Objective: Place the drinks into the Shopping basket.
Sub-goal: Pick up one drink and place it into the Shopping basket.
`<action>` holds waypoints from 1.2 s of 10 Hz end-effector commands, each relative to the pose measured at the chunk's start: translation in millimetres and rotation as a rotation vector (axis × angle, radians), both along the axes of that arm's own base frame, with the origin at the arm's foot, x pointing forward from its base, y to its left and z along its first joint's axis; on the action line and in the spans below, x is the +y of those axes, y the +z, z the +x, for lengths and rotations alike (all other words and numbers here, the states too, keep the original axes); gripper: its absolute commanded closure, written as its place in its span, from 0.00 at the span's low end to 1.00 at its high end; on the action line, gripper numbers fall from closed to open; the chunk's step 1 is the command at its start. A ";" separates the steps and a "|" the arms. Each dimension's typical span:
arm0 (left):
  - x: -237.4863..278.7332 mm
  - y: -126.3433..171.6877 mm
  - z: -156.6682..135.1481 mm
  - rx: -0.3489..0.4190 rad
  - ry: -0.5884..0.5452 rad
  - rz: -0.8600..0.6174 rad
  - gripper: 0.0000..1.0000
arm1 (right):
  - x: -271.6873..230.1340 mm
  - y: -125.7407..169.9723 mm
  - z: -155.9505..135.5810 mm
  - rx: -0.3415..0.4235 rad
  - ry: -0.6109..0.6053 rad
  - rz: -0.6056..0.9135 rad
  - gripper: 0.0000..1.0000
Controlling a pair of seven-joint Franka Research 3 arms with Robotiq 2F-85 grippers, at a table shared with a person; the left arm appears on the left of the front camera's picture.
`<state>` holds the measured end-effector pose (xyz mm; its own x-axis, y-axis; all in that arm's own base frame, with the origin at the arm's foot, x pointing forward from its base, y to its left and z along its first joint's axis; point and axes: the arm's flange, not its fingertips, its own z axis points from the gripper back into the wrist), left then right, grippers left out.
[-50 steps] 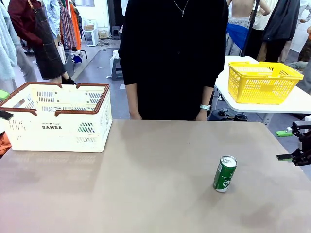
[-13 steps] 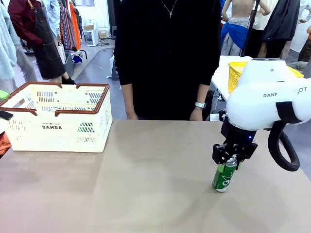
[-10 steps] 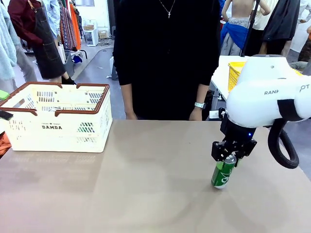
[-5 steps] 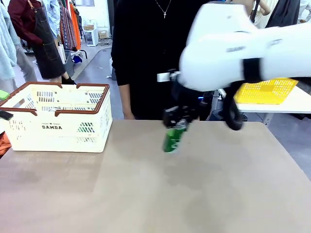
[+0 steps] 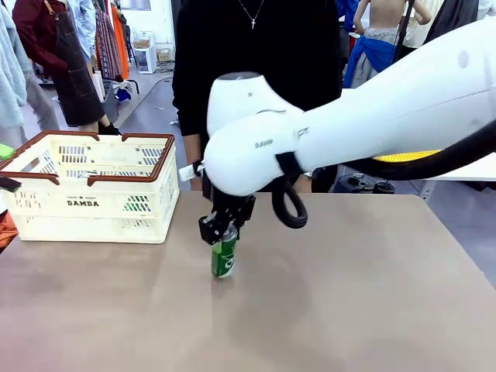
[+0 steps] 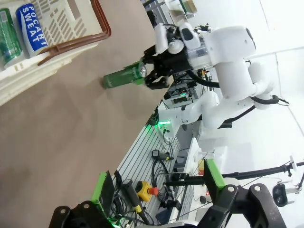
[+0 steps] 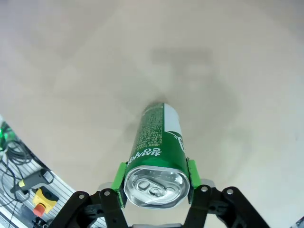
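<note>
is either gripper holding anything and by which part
The right gripper holds a green can by its top end; the left gripper is open, holding nothing.

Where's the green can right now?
The green can hangs in the right gripper, near the table's middle in the front view, just right of the basket.

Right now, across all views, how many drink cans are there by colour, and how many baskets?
Green cans: 2, one gripped at its top by the right hand, one lying in the cream basket
Blue cans: 1, in the cream basket
Baskets: 2, the cream one and a yellow basket behind the arm
Total: 3 cans, 2 baskets
</note>
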<state>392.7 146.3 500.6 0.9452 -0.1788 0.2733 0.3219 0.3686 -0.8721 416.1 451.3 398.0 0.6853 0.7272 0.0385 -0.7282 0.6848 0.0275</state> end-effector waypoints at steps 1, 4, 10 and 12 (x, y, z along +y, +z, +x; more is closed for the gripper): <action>-0.5 1.2 -0.8 -0.006 0.012 -0.008 0.00 | 12.3 13.7 4.6 -0.027 0.016 -0.024 1.00; -0.5 1.2 -0.8 -0.006 0.012 -0.008 0.00 | 9.9 3.6 2.2 0.005 -0.001 -0.030 0.27; -0.5 1.2 -0.8 -0.006 0.012 -0.008 0.00 | -42.8 49.4 3.3 0.044 -0.047 0.113 0.00; -0.5 1.2 -0.8 -0.006 0.012 -0.008 0.00 | -130.2 96.8 0.4 0.144 -0.162 0.209 0.00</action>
<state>392.7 146.8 500.4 0.9455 -0.1776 0.2730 0.3211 0.3690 -0.8722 430.4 382.4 479.3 0.7668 0.6378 0.0725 -0.6373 0.7428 0.2052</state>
